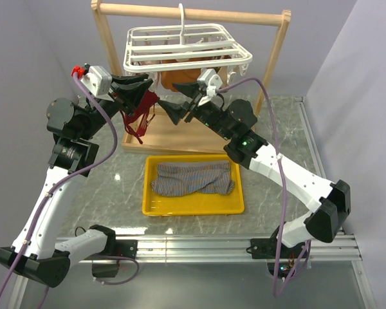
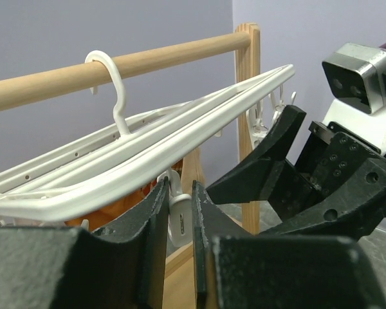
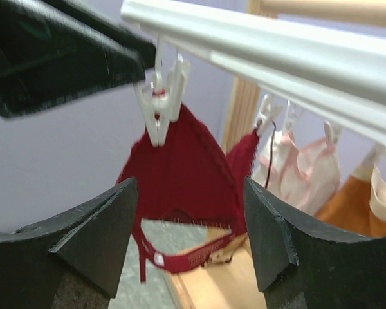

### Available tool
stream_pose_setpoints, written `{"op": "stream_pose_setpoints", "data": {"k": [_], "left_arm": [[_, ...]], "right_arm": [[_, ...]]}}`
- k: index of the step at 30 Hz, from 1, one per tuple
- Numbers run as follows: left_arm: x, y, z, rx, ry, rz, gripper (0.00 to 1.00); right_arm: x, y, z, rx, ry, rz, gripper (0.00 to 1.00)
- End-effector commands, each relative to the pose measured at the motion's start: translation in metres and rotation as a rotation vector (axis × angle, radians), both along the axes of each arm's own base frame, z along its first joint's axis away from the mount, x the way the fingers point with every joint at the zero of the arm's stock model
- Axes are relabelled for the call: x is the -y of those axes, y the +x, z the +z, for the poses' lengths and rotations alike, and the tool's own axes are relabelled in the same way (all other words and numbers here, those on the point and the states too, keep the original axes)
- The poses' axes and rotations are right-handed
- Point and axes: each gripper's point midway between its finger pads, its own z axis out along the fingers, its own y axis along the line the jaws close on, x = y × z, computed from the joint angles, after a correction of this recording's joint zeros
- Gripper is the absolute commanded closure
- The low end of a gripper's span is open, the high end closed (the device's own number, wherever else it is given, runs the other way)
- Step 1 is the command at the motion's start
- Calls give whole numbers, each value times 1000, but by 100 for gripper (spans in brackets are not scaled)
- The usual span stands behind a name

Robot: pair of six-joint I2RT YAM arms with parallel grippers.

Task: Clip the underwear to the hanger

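Marble worktop [image 1: 116, 174] under everything. At far edge, wooden stand [image 1: 106, 58] with a round top bar. Hooked over that bar, white hanger [image 1: 186, 48], a flat grid rack seen tilted from the left wrist, small clips dangling along its rim. Near middle of worktop, in front of stand, yellow tray [image 1: 193, 207]. Inside tray, crumpled grey striped underwear [image 1: 193, 177], lying across tray's far half, not clipped, well apart from both claws. Already clipped under hanger: dark red underwear [image 1: 140, 116] on left side, orange-brown garment [image 1: 177, 77] behind middle, pale pink piece [image 3: 296, 167] between those two in right wrist view. Left claw [image 1: 148, 84] raised at hanger's left front rim, fingers narrowed around a white clip [image 2: 179, 212], pads against both its sides, gripping it; same clip pinching top of the dark red underwear. Right claw [image 3: 190, 187] raised just beside left one, below hanger's front rim, fingers spread wide, gripping nothing, pointed at the dark red underwear. Both arms up off worktop, claw tips near each other but not touching.
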Motion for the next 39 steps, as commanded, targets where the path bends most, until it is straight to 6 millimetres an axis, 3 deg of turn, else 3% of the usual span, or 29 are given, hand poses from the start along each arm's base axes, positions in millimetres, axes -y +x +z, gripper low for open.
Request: {"op": "stream_pose_setpoints", "data": {"k": [1,5,14,25,26,30,33,39], "left_arm": [[-2,-16,26,65,-25,-19,83],[-2,-16,25,60,-29,-22,84],[-2,-16,19,26,-35,-27,84],[-4,-16,16,-51,-77,-29,84],[-5,-16,16,-57,-81,-25,81],[-9,-24,20,-72,-112,-19,58],[-14,-36,28,-75,-129,-22,46],[-21,-49,37,-104,-154,-28,40]], "right_arm": [[-3,-13,48,95,99,50,27],[-10,-11,55,100,103,56,27],[-31,-11,49,100,76,81,29],[-39,-8,60,95,74,96,54],[-40,-8,61,97,72,102,65],[-46,-12,56,81,46,156,90],[-50,-21,51,70,24,223,96],[-53,-34,47,24,18,337,100]]}}
